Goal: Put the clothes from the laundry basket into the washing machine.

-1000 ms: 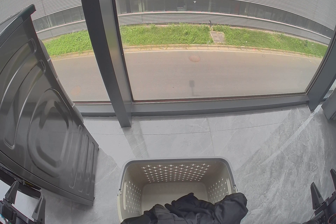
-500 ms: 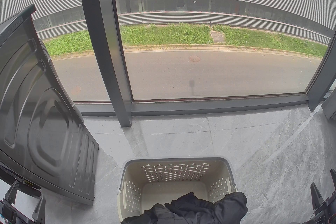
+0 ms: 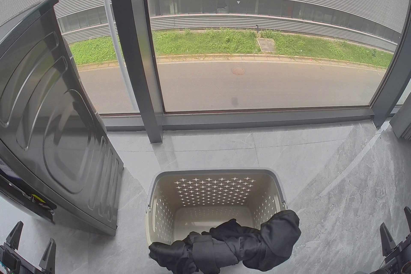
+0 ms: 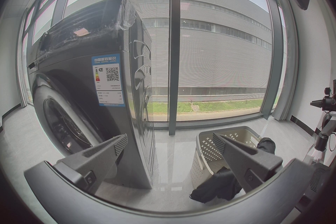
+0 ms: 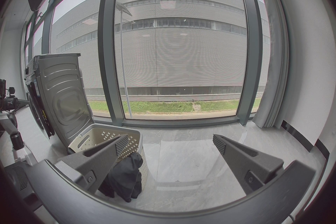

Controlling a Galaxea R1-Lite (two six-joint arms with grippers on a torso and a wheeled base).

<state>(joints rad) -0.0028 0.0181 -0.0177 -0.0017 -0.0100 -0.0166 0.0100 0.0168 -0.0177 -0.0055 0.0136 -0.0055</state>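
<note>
My left claw hangs low at 7 o'clock in the head view. Its two fingers are spread wide with nothing between them. My right claw sits at 5 o'clock, just as wide and just as empty. Between them, at 6 o'clock, the beige perforated plastic laundry basket stands on the grey marble-look tiled floor. A bundle of black clothes lies draped along the basket's near rim, and one end spills over the outside at its 4 o'clock corner. The dark grey metal washing machine stands at 9 o'clock, its ribbed side panel facing the basket, near it but apart. At 12 o'clock, past the floor, is a tall glass window.
</note>
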